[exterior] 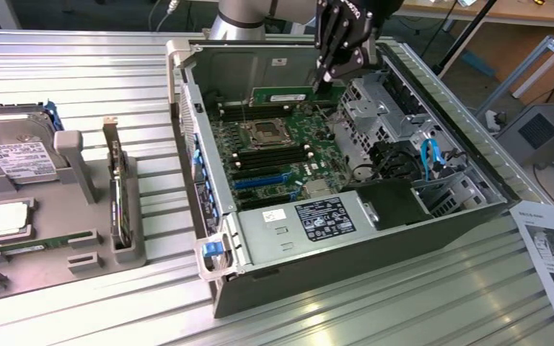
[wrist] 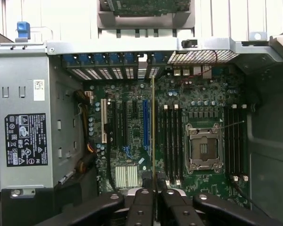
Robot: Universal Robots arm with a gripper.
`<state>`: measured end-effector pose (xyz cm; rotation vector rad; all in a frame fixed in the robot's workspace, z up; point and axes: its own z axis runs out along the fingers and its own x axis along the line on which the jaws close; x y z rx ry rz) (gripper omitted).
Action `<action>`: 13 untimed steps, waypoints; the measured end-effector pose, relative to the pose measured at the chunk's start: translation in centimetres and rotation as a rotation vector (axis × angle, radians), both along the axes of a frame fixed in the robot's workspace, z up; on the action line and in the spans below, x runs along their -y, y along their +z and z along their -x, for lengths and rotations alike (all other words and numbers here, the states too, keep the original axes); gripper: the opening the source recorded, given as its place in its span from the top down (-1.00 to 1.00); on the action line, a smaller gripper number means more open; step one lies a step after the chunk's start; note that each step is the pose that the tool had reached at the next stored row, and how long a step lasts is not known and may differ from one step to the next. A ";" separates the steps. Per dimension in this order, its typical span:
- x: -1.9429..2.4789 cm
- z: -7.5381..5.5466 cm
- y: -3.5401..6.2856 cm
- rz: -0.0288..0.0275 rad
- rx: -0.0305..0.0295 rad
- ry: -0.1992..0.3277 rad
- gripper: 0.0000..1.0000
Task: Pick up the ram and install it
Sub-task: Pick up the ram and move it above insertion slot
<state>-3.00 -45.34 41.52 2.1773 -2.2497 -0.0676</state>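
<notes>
**Memory module held over the board.** A robot arm's gripper (exterior: 325, 78) is clamped tight on the ram (exterior: 282, 95). It holds the thin green stick by one end inside the open computer case (exterior: 205, 79), near the far wall and above the motherboard (exterior: 291, 155). The stick hangs on its long edge with its flat faces upright and a white label facing the exterior camera. That is the attitude a module needs if its contact edge is to meet a slot.

In the wrist view the stick shows edge-on as a fine pale line running out from between the two black fingers (wrist: 144, 202). It runs parallel to the long black memory slots (wrist: 172, 141) that flank the empty processor socket (wrist: 203, 146). Gripping one end probably leaves the lower edge free to go down unobstructed. It looks clear of the board, though these angles do not show whether it is lined up with any one slot.

The case is grey sheet steel, perforated in places. The board is dark green and crowded with small round capacitors. The socket is a square bright-metal frame, and the slots are slim plastic rails with pale latches. A boxy bare-metal power supply (exterior: 301, 220) carries a black label.

On the exterior view's left, a grey moulded holder (exterior: 66, 249) sits on the ribbed aluminium table (exterior: 84, 65). It cradles a hard drive (exterior: 12, 148) and a square silver processor chip (exterior: 6, 218) in shaped pockets, presumably so each part waits at a known spot.
</notes>
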 end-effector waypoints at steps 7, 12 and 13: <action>-1.63 -0.1 -0.22 -0.0003 0.0001 0.000 0.75; -1.64 -0.1 -0.69 0.0000 0.0000 0.000 0.75; -1.64 -0.1 -0.69 0.0001 -0.0001 0.000 0.75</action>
